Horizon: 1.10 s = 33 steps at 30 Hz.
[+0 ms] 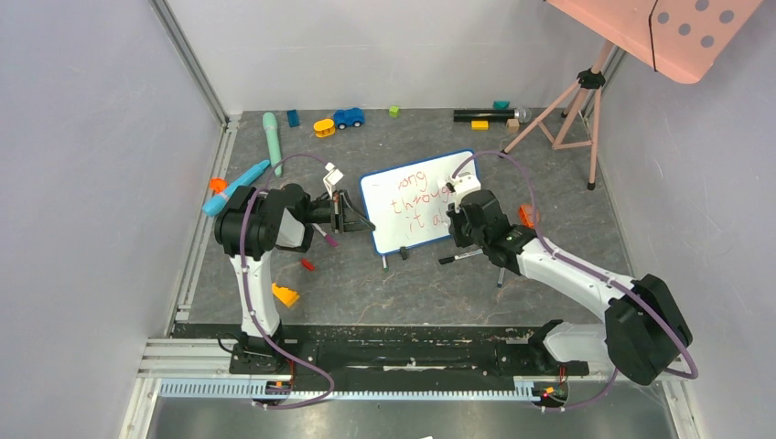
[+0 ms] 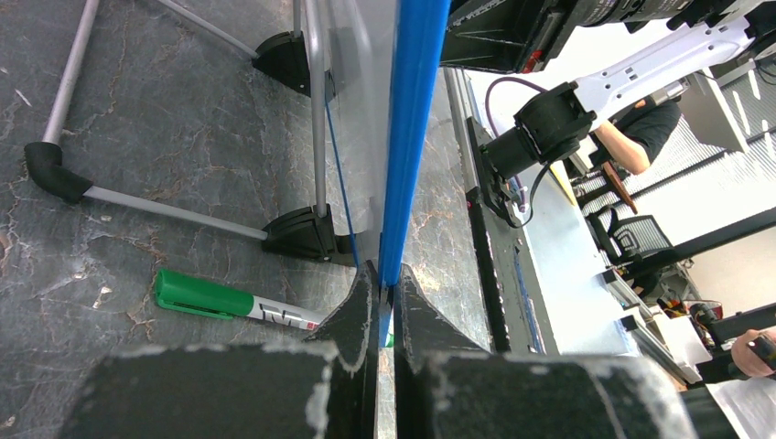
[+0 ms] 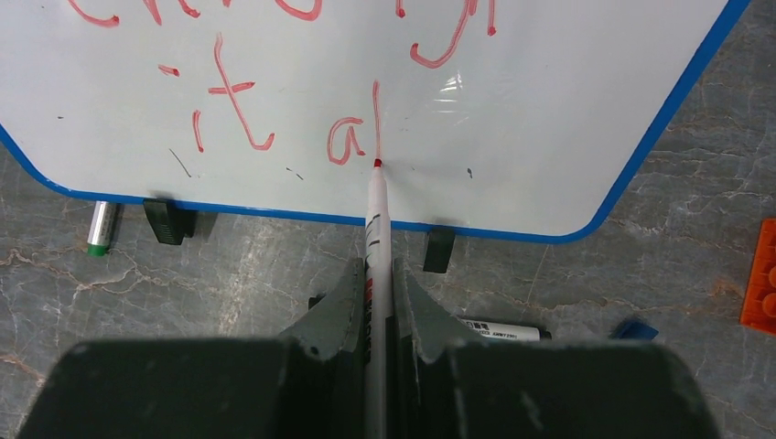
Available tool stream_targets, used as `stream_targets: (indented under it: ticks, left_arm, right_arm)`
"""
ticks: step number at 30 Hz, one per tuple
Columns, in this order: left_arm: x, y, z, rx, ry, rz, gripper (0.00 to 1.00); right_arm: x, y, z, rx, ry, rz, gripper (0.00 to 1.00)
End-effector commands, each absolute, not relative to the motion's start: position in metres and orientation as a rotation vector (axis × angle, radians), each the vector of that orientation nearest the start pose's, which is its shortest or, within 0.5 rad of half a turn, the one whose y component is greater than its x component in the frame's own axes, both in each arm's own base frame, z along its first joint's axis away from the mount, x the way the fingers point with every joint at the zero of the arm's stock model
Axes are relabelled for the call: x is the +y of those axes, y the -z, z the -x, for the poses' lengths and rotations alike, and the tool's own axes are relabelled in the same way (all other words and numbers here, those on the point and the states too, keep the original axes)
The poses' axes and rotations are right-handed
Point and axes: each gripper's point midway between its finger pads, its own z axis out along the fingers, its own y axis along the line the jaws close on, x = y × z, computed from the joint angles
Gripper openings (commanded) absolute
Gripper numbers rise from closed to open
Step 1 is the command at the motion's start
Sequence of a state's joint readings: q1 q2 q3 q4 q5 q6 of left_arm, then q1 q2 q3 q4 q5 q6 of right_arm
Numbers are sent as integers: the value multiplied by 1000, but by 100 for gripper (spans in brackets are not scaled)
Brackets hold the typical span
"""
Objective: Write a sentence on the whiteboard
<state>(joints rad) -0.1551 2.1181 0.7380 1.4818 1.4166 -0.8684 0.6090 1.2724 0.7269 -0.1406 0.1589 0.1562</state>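
The whiteboard (image 1: 416, 197) with its blue frame stands tilted on black feet at the table's middle. The sentence (image 1: 423, 203) is red handwriting in three lines; the last line reads "it al" in the right wrist view (image 3: 274, 128). My left gripper (image 1: 359, 222) is shut on the board's left blue edge (image 2: 407, 137), seen edge-on in the left wrist view. My right gripper (image 3: 377, 274) is shut on a red marker (image 3: 375, 210), whose tip touches the board (image 3: 567, 110) at the foot of the "l". The right gripper (image 1: 455, 219) covers the line's end from above.
A green-capped marker (image 2: 215, 300) lies by the board's foot. A black marker (image 3: 499, 329) and an orange block (image 3: 761, 274) lie near the right gripper. Toys (image 1: 348, 117) line the back wall. A pink tripod (image 1: 586, 101) stands back right.
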Motion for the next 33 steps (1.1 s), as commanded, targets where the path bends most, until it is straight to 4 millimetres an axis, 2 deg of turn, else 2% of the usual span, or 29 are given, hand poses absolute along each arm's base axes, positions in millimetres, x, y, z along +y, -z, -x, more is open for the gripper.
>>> stream_targets:
  ticks: [1, 5, 12, 25, 33]
  left_arm:
    - [-231, -97, -293, 1674, 1768, -861, 2]
    - [-231, -97, -293, 1673, 1767, -862, 2]
    - [-231, -97, -293, 1674, 1767, -861, 2]
    - [-231, -97, -293, 1674, 1768, -861, 2]
    - [-231, -97, -292, 1674, 1767, -862, 2]
  right_arm:
    - [187, -131, -310, 2148, -260, 390, 0]
    - [188, -152, -318, 2102, -270, 384, 0]
    - [185, -166, -330, 2080, -248, 375, 0]
    - [185, -147, -341, 2117, -220, 404, 0]
    - [180, -128, -328, 2160, -235, 395, 0]
